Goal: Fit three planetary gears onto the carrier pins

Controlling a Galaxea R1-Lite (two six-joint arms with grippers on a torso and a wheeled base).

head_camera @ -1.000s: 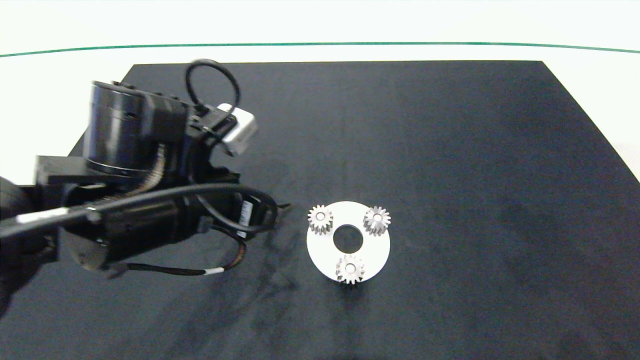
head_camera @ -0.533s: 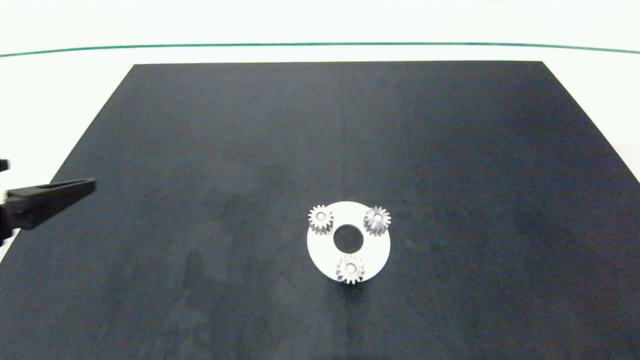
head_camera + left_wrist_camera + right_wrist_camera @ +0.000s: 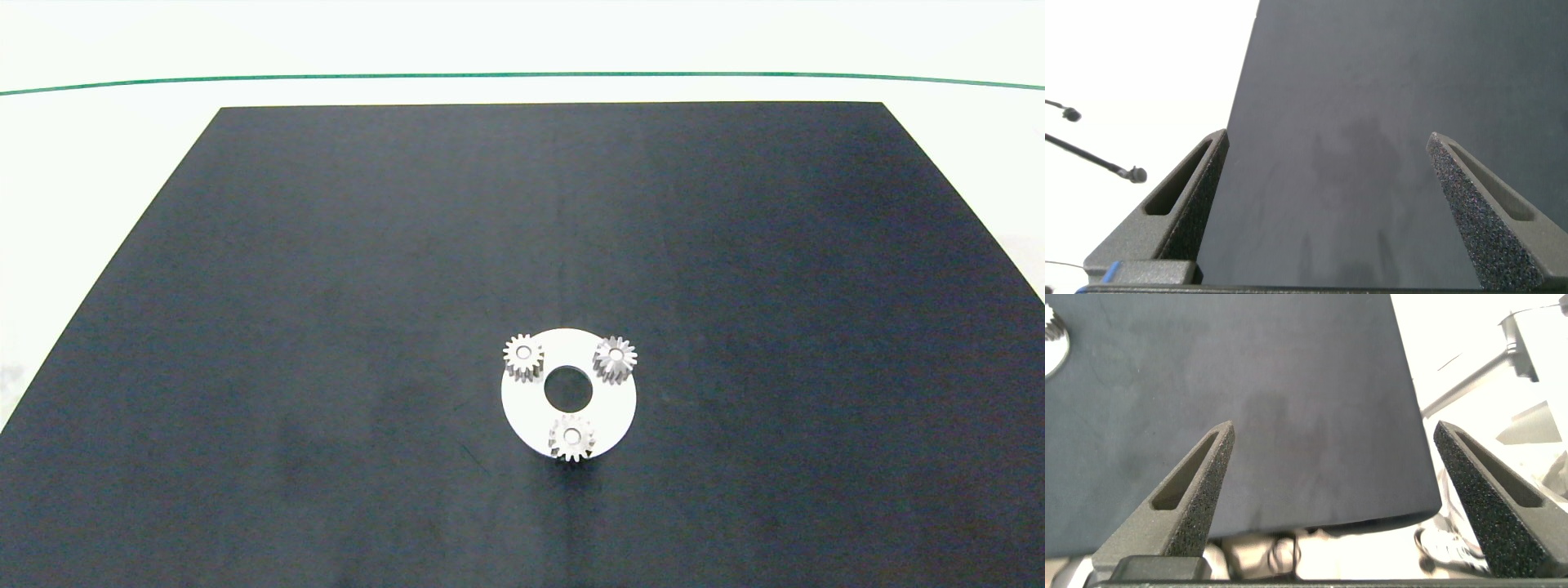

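Note:
A flat white round disc (image 3: 522, 412) with a large centre hole lies on the black mat, a little in front of its middle. Three small silver-grey planetary gears sit on it in a triangle: one at the back left (image 3: 522, 357), one at the back right (image 3: 615, 358), one at the front (image 3: 571, 438). Each carrier pin shows only as a pale tip in a gear's bore. Neither arm appears in the head view. My left gripper (image 3: 1327, 147) is open over bare mat by the mat's edge. My right gripper (image 3: 1331, 433) is open over another edge, with the disc's rim (image 3: 1053, 347) at the picture's edge.
The black mat (image 3: 326, 245) covers most of a white table (image 3: 82, 163). A green line (image 3: 522, 75) runs across the table at the back. Metal fittings (image 3: 1519, 343) show beyond the mat's edge in the right wrist view.
The left arm, which stood beside the disc a second ago, has pulled back to the left and out of the head view. The gears and disc have not moved.

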